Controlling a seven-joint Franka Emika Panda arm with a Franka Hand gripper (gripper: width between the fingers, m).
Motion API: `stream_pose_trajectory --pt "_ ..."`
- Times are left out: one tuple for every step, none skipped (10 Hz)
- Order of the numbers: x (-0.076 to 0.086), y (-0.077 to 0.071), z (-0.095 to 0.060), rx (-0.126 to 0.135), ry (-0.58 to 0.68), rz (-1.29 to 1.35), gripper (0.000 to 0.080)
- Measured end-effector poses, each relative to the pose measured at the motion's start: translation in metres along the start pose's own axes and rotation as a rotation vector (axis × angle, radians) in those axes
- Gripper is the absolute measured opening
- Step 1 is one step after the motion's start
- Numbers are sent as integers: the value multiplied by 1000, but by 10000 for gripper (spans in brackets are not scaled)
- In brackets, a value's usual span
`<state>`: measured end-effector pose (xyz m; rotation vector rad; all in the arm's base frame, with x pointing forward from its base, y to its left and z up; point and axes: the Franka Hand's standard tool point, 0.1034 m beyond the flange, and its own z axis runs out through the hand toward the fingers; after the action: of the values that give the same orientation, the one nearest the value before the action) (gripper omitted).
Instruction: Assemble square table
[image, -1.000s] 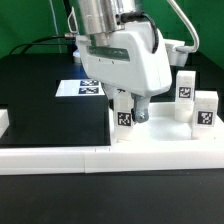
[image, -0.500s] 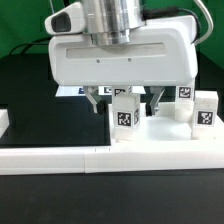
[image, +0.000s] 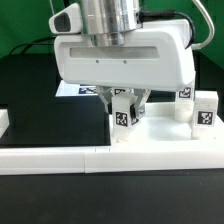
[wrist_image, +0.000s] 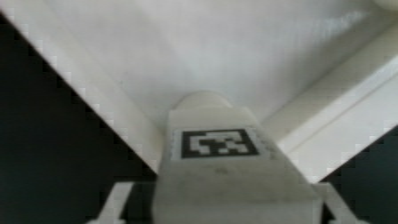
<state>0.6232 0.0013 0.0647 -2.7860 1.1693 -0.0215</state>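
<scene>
One leg (image: 124, 112) stands on the tabletop (image: 160, 135) — two more legs (image: 197, 105) (exterior view's right).

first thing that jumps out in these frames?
The big white gripper fills the middle of the exterior view, its fingers closed in on a small tagged leg standing at the corner of the white square tabletop. Two more tagged legs stand at the exterior view's right. The wrist view shows the leg's tag close up.
</scene>
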Motion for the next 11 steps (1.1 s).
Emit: stream_pose_trajectory --pt "0 0 0 1 0 60 288" --pt "1 1 0 8 -3 229 288" --pt "2 1 0 16 -10 422 288" --pt "2 1 0 12 -23 579 288" --pt "1 0 1 17 -57 837 290" --pt "2 0 1 26 -75 932 290" --pt "2 0 0 30 -86 1063 290" --pt "2 0 0 28 -87 1100 290" --pt "2 0 1 27 -87 1117 290" --pt "1 1 1 28 -84 1053 290" --pt "1 -1 2 49 -58 883 529"
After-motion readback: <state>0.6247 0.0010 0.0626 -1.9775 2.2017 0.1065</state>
